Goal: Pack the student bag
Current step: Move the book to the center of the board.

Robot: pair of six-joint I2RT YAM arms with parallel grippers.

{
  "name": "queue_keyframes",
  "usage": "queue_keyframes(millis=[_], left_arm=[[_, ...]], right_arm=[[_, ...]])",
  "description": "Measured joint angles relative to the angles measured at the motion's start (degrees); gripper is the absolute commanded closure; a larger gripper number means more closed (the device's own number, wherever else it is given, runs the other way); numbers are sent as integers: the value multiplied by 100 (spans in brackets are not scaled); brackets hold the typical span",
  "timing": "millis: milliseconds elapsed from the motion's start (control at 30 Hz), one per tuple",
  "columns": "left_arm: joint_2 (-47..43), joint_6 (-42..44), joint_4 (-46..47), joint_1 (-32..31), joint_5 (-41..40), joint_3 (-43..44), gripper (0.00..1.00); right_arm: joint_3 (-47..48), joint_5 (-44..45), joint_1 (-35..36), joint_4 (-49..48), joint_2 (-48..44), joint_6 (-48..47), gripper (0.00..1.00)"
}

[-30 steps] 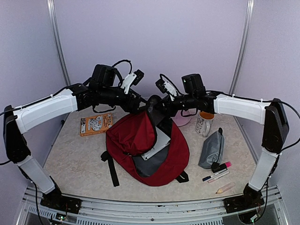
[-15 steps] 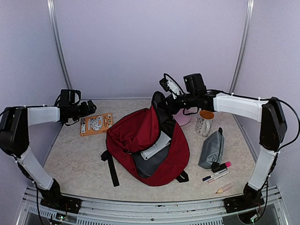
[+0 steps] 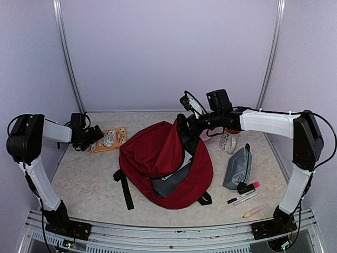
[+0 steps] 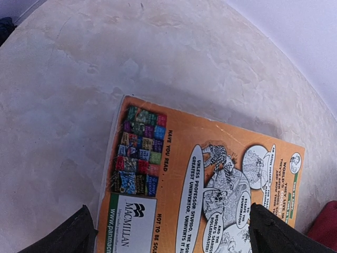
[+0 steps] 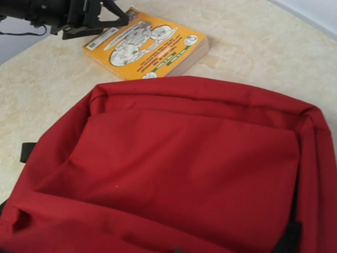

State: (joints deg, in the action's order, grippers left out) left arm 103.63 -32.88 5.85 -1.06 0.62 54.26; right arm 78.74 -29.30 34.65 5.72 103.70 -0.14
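here, low on the right of the overhead view, a pencil (image 3: 253,212) and markers (image 3: 243,198) lie beside a grey pouch (image 3: 238,167), and the student bag (image 3: 158,163) sprawls mid-frame. further up, the right gripper (image 3: 184,125) is pinched on the bag's raised black top edge. at left, the left gripper (image 3: 97,136) hangs spread wide over the orange book (image 3: 109,139).

Bright even light, faint shadow beneath student bag (image 3: 152,153).

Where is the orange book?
In the top view the orange book lies flat on the left of the table, at the open left hand, left of the student bag.
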Motion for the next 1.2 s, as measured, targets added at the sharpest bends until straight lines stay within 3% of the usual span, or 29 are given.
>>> queue_keyframes(millis=[67, 167, 233, 300, 467, 500, 900, 1033, 1200], left_arm=[[94, -37, 33, 35, 68, 0, 10], [286, -11, 138, 26, 85, 4, 8], [286, 24, 142, 7, 81, 4, 15], [306, 55, 136, -7, 68, 11, 34], [522, 216, 151, -11, 258, 192, 93], [525, 225, 164, -15, 304, 216, 100], [214, 461, 415, -140, 1084, -162, 100], [-780, 264, 437, -487, 975, -1113, 100], [-2577, -144, 328, -1460, 326, -2269, 100]], right_arm=[[-17, -48, 0, -9, -11, 7, 100], [-85, -107, -2, -48, -50, 20, 100], [-116, -179, -2, -72, -57, 26, 100], [-125, -232, -2, -90, -57, 31, 100], [-127, -374, -2, -142, -59, 74, 100], [-133, -404, -2, -155, -63, 85, 100], [-321, -640, -2, -260, -358, 170, 100], [-358, -673, -2, -258, -417, 234, 100], [-334, -466, -33, -157, -420, 310, 100]])
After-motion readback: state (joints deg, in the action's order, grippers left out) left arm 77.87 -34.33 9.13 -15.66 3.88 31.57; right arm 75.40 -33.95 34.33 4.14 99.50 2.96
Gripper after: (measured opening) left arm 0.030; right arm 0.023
